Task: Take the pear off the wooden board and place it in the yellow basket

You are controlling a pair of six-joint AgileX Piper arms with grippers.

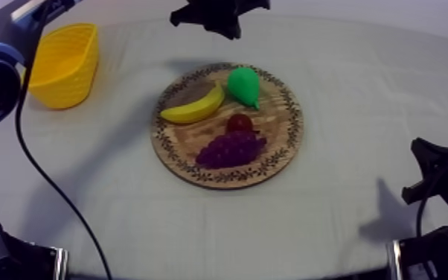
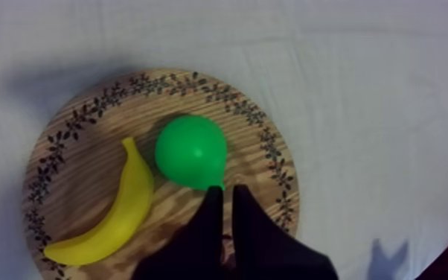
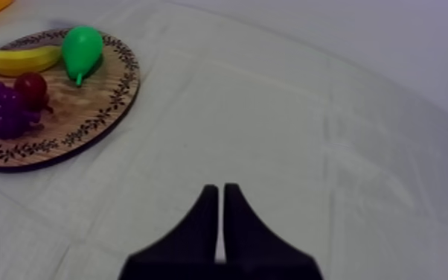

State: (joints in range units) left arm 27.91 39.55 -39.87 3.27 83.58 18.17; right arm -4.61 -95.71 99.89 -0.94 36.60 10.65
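Observation:
The green pear [image 1: 243,86] lies on the far side of the round wooden board [image 1: 283,149], next to the banana [image 1: 193,104]. Over the far edge of the table hangs my left gripper [image 1: 223,28], above and beyond the pear. In the left wrist view its fingers [image 2: 213,216] lie together as a narrow wedge, shut on nothing, their tips just short of the pear [image 2: 191,151]. The yellow basket [image 1: 65,63] stands at the far left. My right gripper [image 3: 221,192] is shut and hovers above the table at the right [image 1: 429,170], far from the board [image 3: 93,126].
On the board's near half lie a small red fruit [image 1: 240,123] and a bunch of purple grapes [image 1: 231,149]. Between the board and the basket there is bare cloth. The banana [image 2: 112,212] lies close beside the pear.

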